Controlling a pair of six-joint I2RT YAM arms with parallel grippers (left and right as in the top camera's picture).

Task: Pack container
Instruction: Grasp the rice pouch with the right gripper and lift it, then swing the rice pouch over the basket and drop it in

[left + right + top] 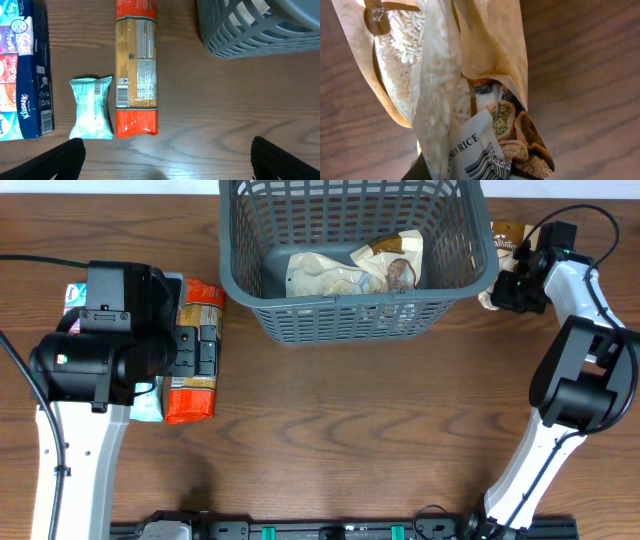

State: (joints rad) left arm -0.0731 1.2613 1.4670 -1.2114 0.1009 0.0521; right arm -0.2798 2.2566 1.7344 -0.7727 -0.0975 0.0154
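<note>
The container, a dark grey slotted basket, stands at the table's far middle with two rice bags lying inside; its corner shows in the left wrist view. My right gripper is just right of the basket, shut on another rice bag, a tan pouch with a clear window that fills the right wrist view and hides the fingers. My left gripper hangs open over bare wood, just short of an orange pasta packet and a teal snack packet.
A blue Kleenex tissue pack lies left of the teal packet. The left arm's body covers most of these items from above. The right arm's base rises at the front right.
</note>
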